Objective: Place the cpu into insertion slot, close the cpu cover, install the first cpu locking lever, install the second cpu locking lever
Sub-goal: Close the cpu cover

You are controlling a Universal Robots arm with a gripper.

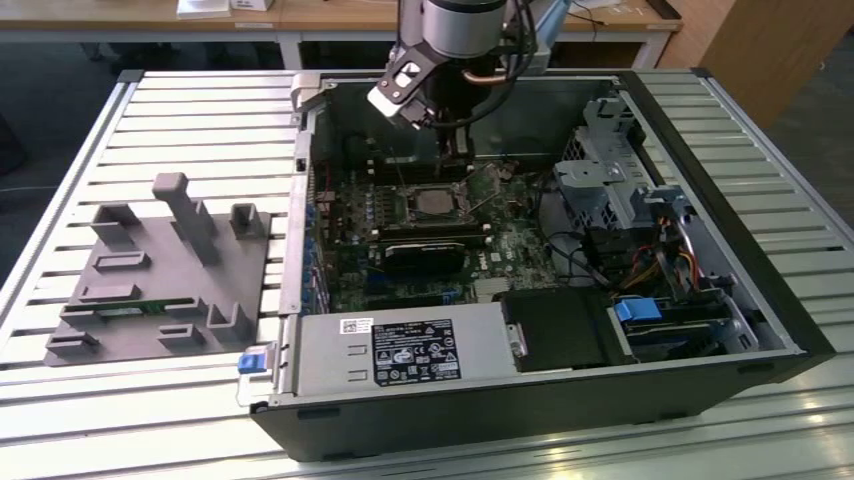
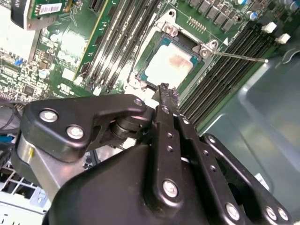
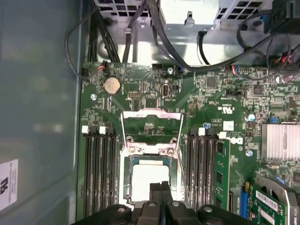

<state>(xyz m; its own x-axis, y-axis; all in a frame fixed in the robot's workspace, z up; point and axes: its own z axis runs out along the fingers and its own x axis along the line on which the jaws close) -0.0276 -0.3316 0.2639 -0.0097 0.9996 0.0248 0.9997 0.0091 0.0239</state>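
Pressed together and empty, the gripper (image 3: 161, 188) is held beside the cpu (image 3: 149, 176), already seated in the insertion slot (image 3: 125, 180); the cpu cover (image 3: 151, 112) is seen raised, not yet closed.

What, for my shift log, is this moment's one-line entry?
silver-topped square chip in silver-rimmed dark socket | thin silvery frame cover open | black hand shut, at chip's edge

Cpu (image 3: 150, 174) in insertion slot (image 3: 125, 173); cpu cover (image 3: 151, 112) hinged open beside it; mem slots (image 3: 98, 168) flank both sides.
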